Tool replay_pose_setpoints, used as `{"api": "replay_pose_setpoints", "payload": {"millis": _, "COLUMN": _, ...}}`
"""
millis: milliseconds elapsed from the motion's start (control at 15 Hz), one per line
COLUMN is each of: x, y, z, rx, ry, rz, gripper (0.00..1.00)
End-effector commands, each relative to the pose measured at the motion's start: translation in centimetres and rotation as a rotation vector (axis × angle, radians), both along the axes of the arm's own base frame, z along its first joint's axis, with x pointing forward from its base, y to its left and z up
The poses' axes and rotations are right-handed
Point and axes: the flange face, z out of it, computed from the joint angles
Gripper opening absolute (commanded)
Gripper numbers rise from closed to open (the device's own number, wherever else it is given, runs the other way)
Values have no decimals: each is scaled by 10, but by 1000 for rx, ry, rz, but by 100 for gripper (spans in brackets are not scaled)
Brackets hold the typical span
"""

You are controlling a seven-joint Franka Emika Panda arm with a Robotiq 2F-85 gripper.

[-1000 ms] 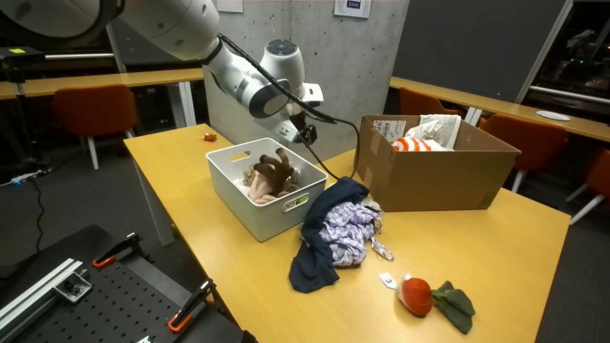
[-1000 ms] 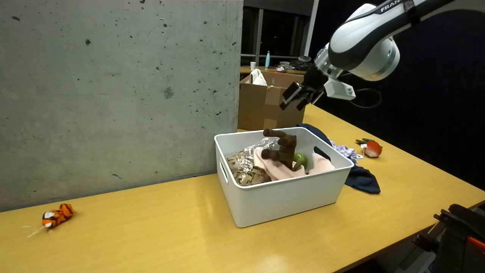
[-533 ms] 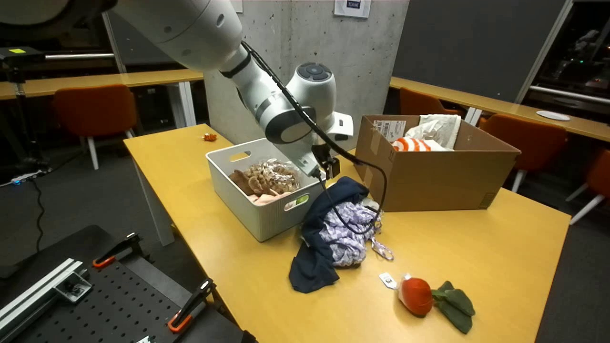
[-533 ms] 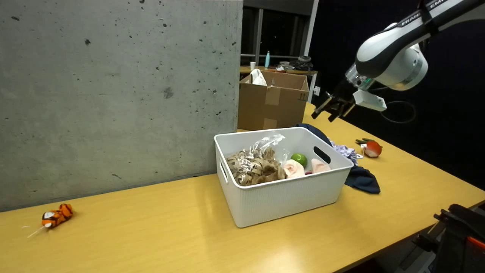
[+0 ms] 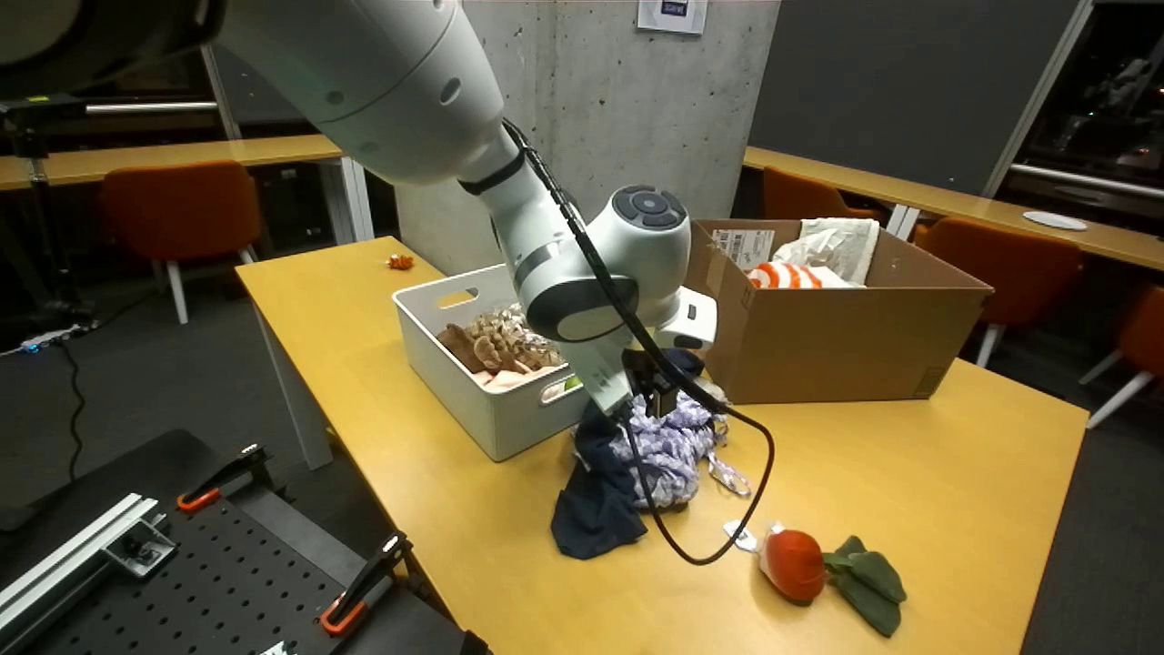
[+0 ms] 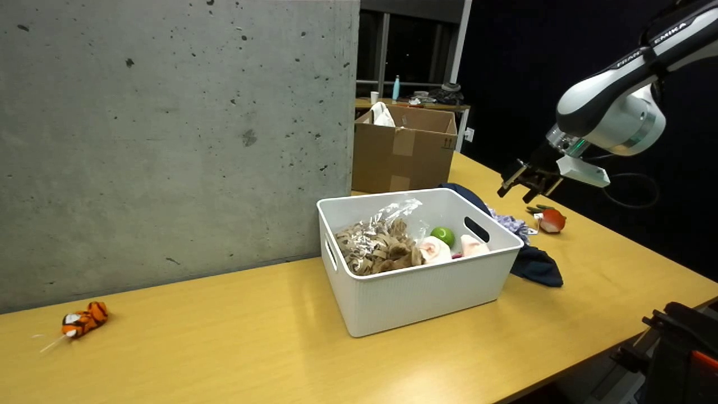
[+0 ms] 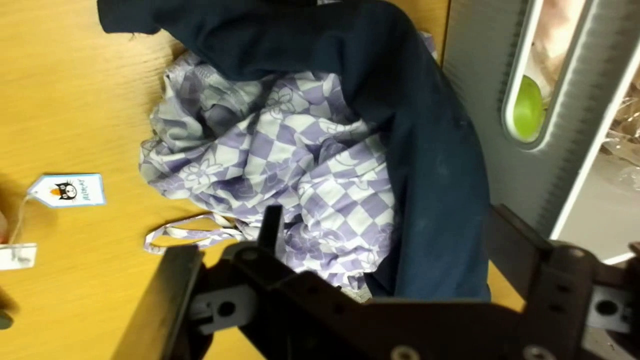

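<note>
My jaws hang wide apart and empty over the purple checked cloth (image 7: 345,200), centre of the wrist view; I'd descend slowly, clear of the white bin (image 7: 520,175), upper right

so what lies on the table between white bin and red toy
A navy cloth and a purple checked cloth, in an exterior view; nearer the toy, a paper tag, clearest in the wrist view.
</note>
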Motion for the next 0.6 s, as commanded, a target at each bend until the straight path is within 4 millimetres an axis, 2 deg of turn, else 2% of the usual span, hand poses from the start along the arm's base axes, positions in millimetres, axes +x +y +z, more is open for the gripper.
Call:
{"api": "replay_pose_setpoints", "payload": {"millis": 0, "x": 10, "y": 1, "z": 1, "rx": 22, "ry": -19, "rz": -19, "gripper": 100}}
{"api": "replay_pose_setpoints", "payload": {"millis": 333, "x": 26, "y": -4, "z": -3, "rx": 30, "ry": -32, "rz": -35, "gripper": 100}}
{"api": "replay_pose_setpoints", "payload": {"millis": 533, "x": 42, "y": 0, "z": -8, "rx": 30, "ry": -41, "rz": -30, "gripper": 100}}
